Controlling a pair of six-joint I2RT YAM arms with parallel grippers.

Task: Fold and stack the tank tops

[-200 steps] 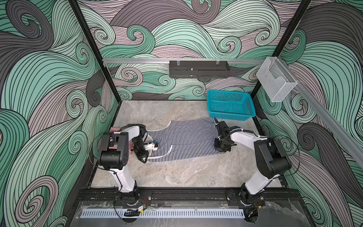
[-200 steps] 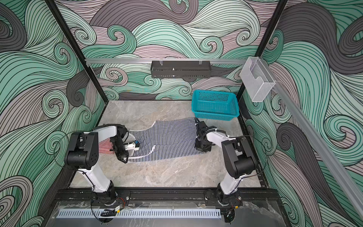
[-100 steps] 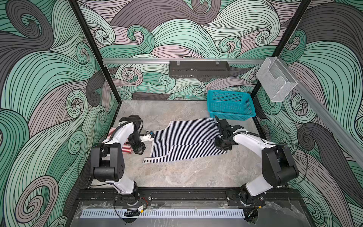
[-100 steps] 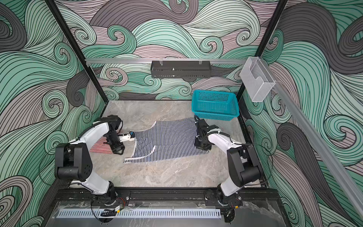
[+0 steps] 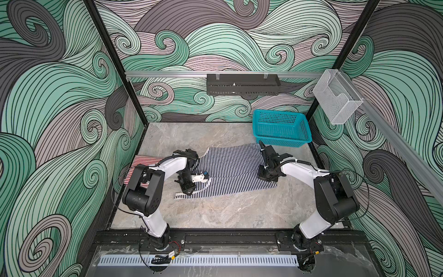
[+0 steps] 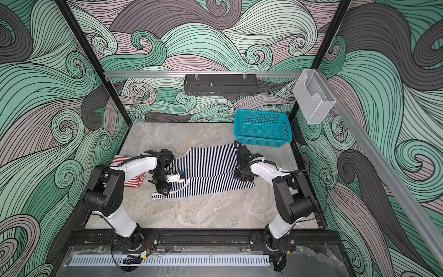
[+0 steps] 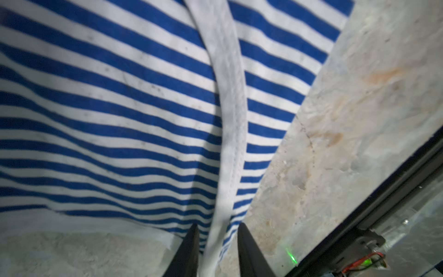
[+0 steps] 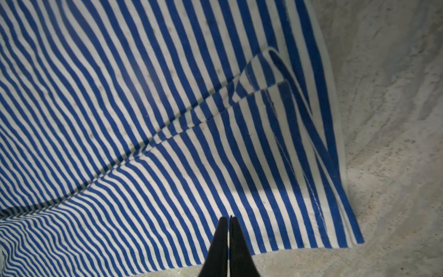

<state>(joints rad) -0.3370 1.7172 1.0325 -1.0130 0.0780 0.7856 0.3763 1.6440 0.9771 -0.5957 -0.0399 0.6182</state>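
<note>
The left gripper (image 7: 217, 242) holds its fingers narrow, straddling the white trim (image 7: 230, 108) of the navy top (image 5: 230, 167), which spreads out ahead of them. The right gripper (image 8: 229, 219) has its fingers pressed together over the same top near its hem. The red top (image 5: 143, 159) lies to the left of the left fingers.

Two tank tops (image 5: 230, 167) (image 5: 143, 159), one basket (image 5: 280, 142), two arms (image 5: 172, 165) (image 5: 299, 170).

Grey marble tabletop (image 5: 215, 215), navy/wht tank top (image 5: 230, 167) spread at ctr, red/wht tank top (image 5: 143, 159) L edge, teal basket (image 5: 280, 141) back R
</note>
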